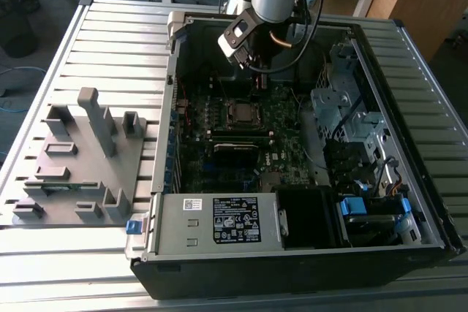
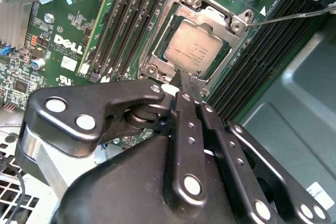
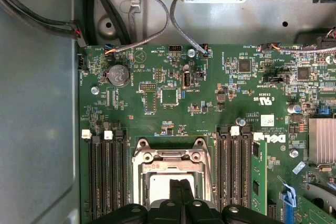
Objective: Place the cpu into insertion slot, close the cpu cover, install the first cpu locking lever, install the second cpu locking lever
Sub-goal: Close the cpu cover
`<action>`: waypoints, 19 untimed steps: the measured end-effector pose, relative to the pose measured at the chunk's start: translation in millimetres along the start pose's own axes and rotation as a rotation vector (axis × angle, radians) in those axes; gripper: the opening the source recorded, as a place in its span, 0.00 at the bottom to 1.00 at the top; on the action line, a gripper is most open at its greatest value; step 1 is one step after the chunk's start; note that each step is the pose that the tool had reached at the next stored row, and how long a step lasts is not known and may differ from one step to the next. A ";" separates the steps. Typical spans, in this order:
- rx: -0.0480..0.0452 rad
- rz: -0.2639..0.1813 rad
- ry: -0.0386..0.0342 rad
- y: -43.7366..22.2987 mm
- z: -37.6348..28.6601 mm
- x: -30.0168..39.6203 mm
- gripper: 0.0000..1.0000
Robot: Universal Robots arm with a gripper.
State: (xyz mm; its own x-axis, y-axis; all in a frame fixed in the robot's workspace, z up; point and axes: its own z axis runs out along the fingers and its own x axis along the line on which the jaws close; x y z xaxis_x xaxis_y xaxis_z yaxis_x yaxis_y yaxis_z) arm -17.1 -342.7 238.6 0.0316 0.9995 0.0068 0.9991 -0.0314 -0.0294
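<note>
Inside the case [image 1: 292, 279], the gripper [image 2: 182, 83] — fingers pressed together — hangs just beside the cpu [image 2: 191, 48], cover [image 2: 218, 17] down.

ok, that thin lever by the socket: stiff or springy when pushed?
The lever is a thin wire rod, so probably springy, bending a little before it moves. Smooth round metal: the end effector may slip off it. Anchored by the cover, it likely swings rather than slides.
</note>
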 end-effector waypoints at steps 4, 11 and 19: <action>0.0000 0.000 -0.0002 0.0 0.0 0.0 0.10; -0.0001 0.000 0.0000 -1.1 1.1 0.0 0.10; -0.0007 0.000 -0.0003 -7.5 6.9 -0.3 0.10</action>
State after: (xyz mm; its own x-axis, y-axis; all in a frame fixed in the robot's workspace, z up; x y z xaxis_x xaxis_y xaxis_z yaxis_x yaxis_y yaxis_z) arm -24.8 -342.7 231.9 0.0317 0.9995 0.0065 0.9991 -0.0315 -0.0287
